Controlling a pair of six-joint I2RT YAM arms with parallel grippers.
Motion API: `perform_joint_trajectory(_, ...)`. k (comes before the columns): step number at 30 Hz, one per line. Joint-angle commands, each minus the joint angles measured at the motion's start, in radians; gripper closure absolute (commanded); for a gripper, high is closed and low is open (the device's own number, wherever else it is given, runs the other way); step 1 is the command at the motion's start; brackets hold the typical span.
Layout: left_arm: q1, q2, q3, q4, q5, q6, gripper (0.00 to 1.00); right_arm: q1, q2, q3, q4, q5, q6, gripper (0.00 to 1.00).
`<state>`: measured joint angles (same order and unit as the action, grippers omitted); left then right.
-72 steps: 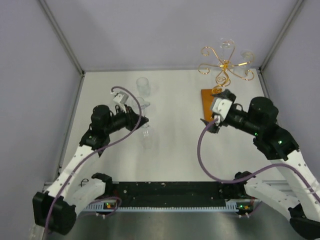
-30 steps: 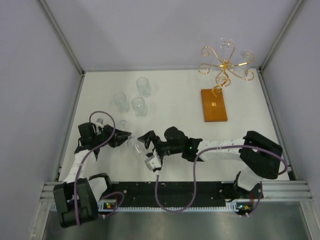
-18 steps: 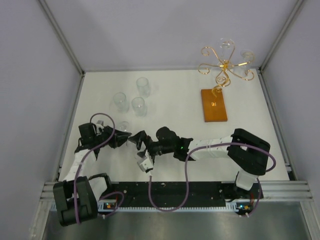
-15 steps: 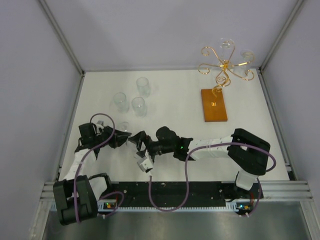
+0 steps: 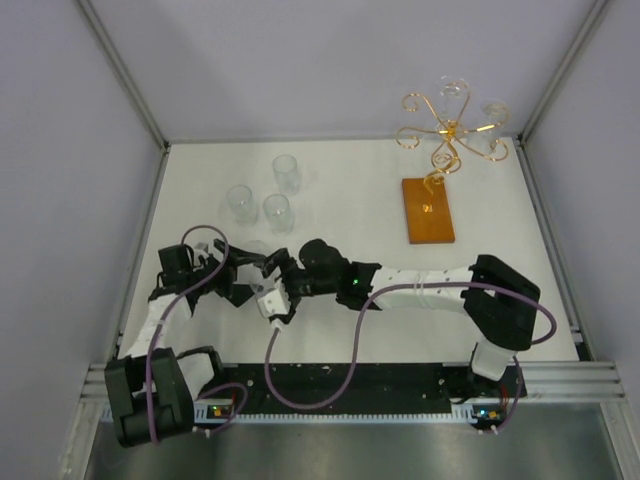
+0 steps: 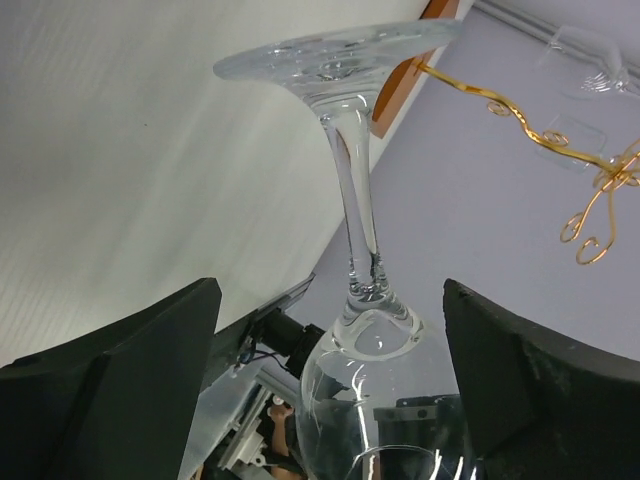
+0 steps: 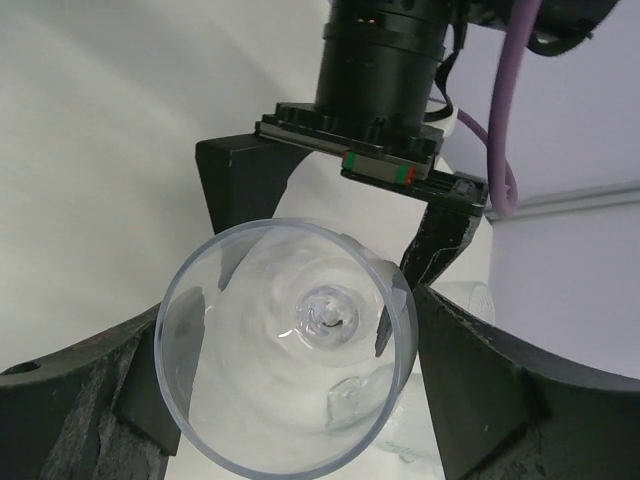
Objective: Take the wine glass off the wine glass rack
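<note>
Clear stemmed wine glass (image 6: 350,180) is off the gold wire rack (image 5: 450,130), front-left of white tabletop (image 5: 350,190): right claw (image 7: 285,370) pinching round bowl, left claw (image 6: 330,320) spread around thin stem, not touching. Three clear glasses (image 5: 277,210) standing, two hanging

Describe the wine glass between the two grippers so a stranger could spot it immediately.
On the table, look near-left, where the left gripper and right gripper meet. The wine glass sits between their black fingers. It is the only glass there: three glasses stand farther back, others hang on the gold rack.
</note>
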<state>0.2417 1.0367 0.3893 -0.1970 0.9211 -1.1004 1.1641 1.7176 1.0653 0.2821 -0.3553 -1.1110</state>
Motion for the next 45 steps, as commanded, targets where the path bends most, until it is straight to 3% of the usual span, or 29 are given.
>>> perform_joint_trajectory(1, 0.018, -0.038, 0.082, -0.047, -0.011, 0.045, 0.02, -0.02, -0.062, 0.137, -0.073, 0.071, 0.209, 0.54)
perform_joint_trajectory(7, 0.119, -0.118, 0.14, -0.163, -0.042, 0.126, 0.02, -0.119, -0.116, 0.255, -0.354, 0.058, 0.491, 0.56)
perform_joint_trajectory(14, 0.174, -0.092, 0.184, -0.167, -0.045, 0.174, 0.02, -0.293, -0.096, 0.406, -0.527, 0.045, 0.692, 0.57)
perform_joint_trajectory(24, 0.2, 0.028, 0.252, -0.19, -0.077, 0.263, 0.03, -0.489, 0.189, 0.729, -0.54, 0.038, 0.888, 0.58)
perform_joint_trajectory(37, 0.283, 0.102, 0.287, -0.173, -0.088, 0.28, 0.03, -0.518, 0.48, 1.025, -0.563, 0.004, 1.053, 0.56)
perform_joint_trajectory(45, 0.323, 0.126, 0.307, -0.196, -0.094, 0.301, 0.03, -0.547, 0.576, 1.108, -0.563, 0.012, 1.155, 0.45)
